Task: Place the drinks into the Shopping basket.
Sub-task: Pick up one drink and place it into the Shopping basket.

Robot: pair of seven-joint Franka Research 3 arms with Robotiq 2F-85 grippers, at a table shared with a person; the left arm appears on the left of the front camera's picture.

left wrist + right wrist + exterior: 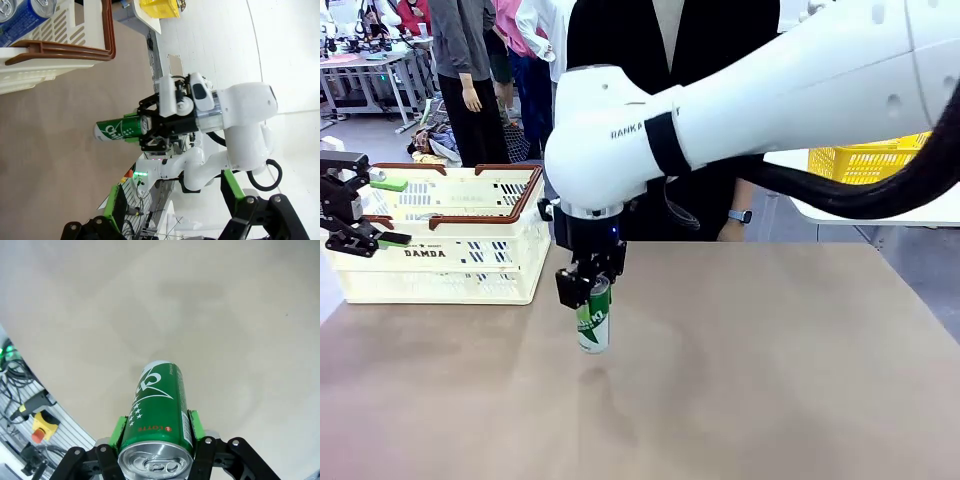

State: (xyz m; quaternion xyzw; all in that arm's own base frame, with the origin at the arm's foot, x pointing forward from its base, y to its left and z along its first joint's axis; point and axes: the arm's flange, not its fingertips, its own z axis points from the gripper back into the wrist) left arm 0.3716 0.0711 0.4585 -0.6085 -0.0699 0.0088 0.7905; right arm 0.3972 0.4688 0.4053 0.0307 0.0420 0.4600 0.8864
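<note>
A green can (pixel 593 322) with white script hangs upright a little above the brown table, its shadow just beneath it. My right gripper (pixel 588 285) is shut on its upper part. From above, the green pads (pixel 195 424) press the sides of the green can (pixel 157 412) below its silver top. The cream Shopping basket (pixel 450 262) with a brown rim stands at the far left. Blue cans (pixel 22 15) lie inside the Shopping basket (pixel 60 55). My left gripper (pixel 365 212) is open by the basket's left end, nothing between its fingers (pixel 116 215).
A yellow mesh basket (pixel 870 160) sits on a white table at the back right. A person in black stands behind the table's far edge, a watch (pixel 740 216) on one wrist. The brown table (pixel 750 380) lies bare to the right of the can.
</note>
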